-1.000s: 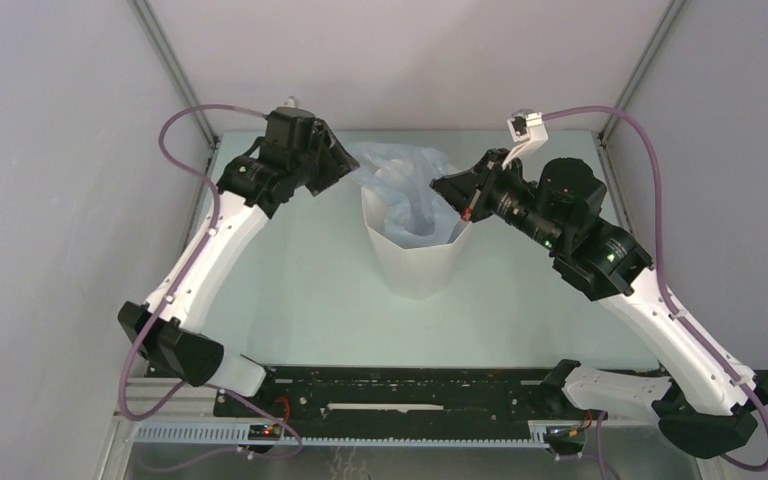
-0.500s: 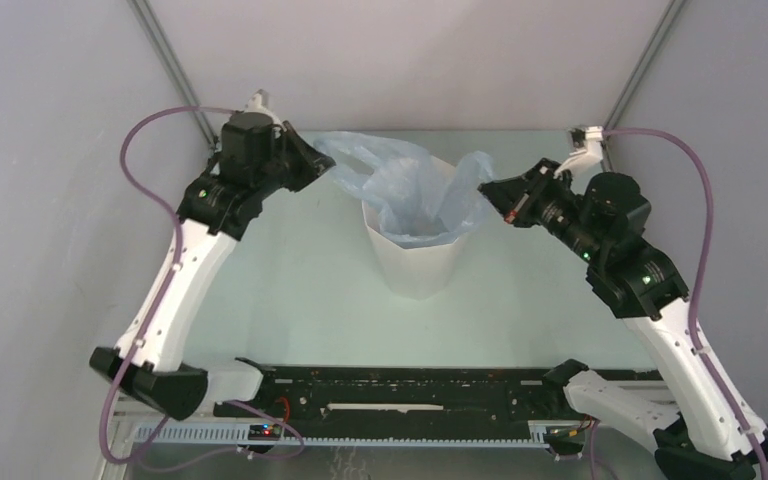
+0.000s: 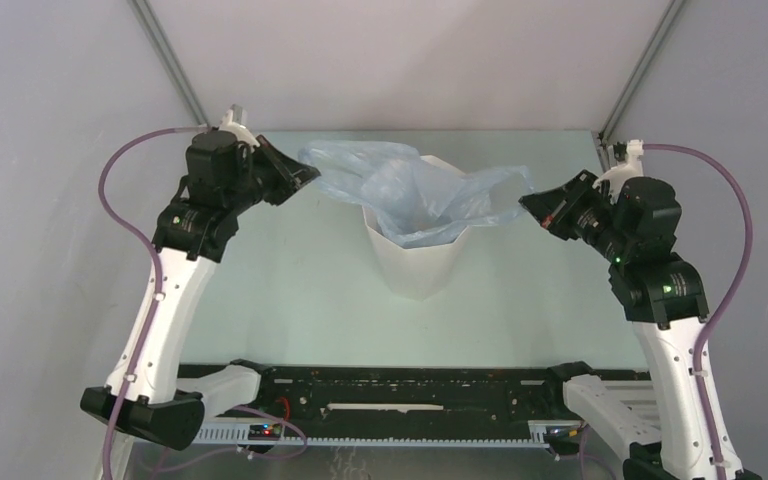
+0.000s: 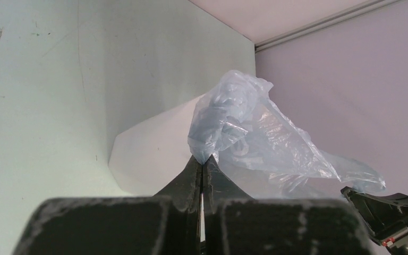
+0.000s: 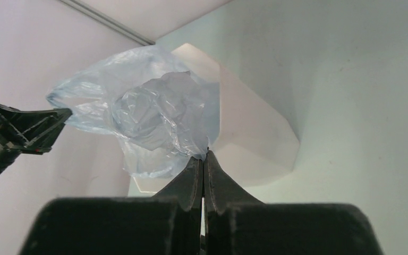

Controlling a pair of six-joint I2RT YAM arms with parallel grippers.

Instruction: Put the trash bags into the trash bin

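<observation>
The pale blue trash bag (image 3: 410, 185) is stretched wide above the white faceted trash bin (image 3: 418, 262), its middle sagging into the bin's mouth. My left gripper (image 3: 308, 171) is shut on the bag's left edge, left of the bin. My right gripper (image 3: 527, 198) is shut on the bag's right edge, right of the bin. In the left wrist view the closed gripper (image 4: 203, 158) pinches a fold of the bag (image 4: 255, 133) in front of the bin (image 4: 149, 159). In the right wrist view the gripper (image 5: 204, 155) nips the bag (image 5: 154, 117) beside the bin (image 5: 255, 138).
The bin stands mid-table on the pale green tabletop (image 3: 290, 300). Grey enclosure walls (image 3: 50, 200) close in on the left, right and back. A black rail (image 3: 410, 390) runs along the near edge between the arm bases.
The left gripper closed on the bag's left edge. Both arms pulled outward, away from the bin, spreading the bag wide over the bin's mouth.
</observation>
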